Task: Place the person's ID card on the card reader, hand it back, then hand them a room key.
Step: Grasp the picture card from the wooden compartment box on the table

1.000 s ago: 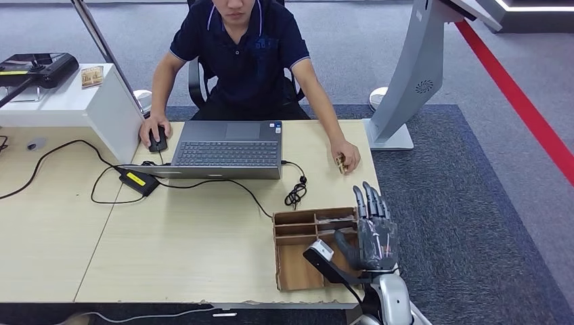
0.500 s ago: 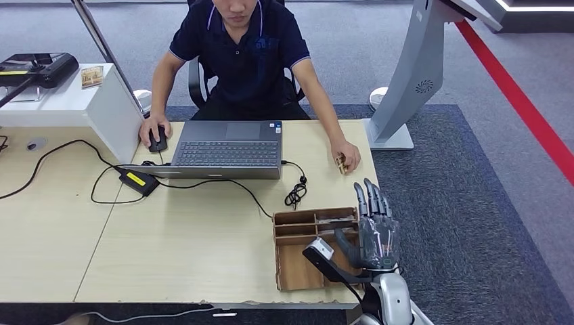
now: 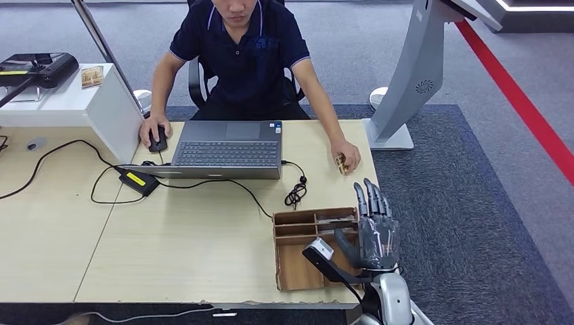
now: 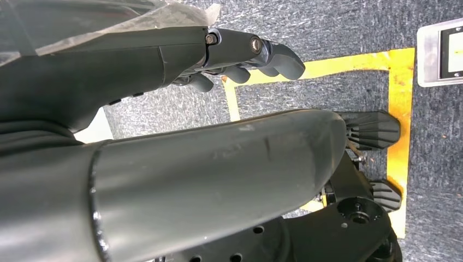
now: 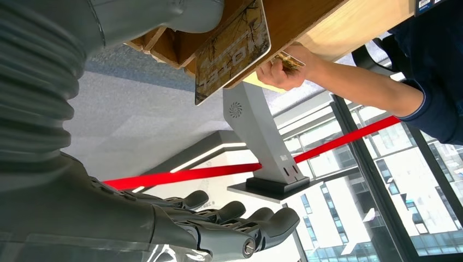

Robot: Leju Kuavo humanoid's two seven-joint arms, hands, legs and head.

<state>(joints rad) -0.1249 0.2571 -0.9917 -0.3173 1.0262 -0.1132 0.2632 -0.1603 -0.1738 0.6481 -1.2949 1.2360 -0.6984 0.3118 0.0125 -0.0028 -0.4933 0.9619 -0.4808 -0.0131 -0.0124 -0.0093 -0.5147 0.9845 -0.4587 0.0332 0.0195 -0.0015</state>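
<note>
Across the desk sits a person whose hand (image 3: 346, 157) rests on the tabletop and holds a small gold-patterned card (image 3: 340, 162). That card (image 5: 288, 60) also shows in the right wrist view. My right hand (image 3: 374, 227) hovers over the right side of a wooden tray (image 3: 292, 271), fingers straight and apart. A gold patterned key card (image 5: 233, 50) leans at the tray close to my thumb (image 5: 164, 13); whether the thumb touches it I cannot tell. My left hand (image 4: 240, 54) hangs beside my body above the carpet, its fingers loosely bent with nothing in them.
A laptop (image 3: 227, 149) sits before the person, whose other hand is on a mouse (image 3: 157, 139). Cables and a power brick (image 3: 139, 181) trail across the desk. A black device (image 3: 39, 69) and a card (image 3: 91, 76) lie on the white shelf at far left. A grey kiosk (image 3: 413, 81) stands right.
</note>
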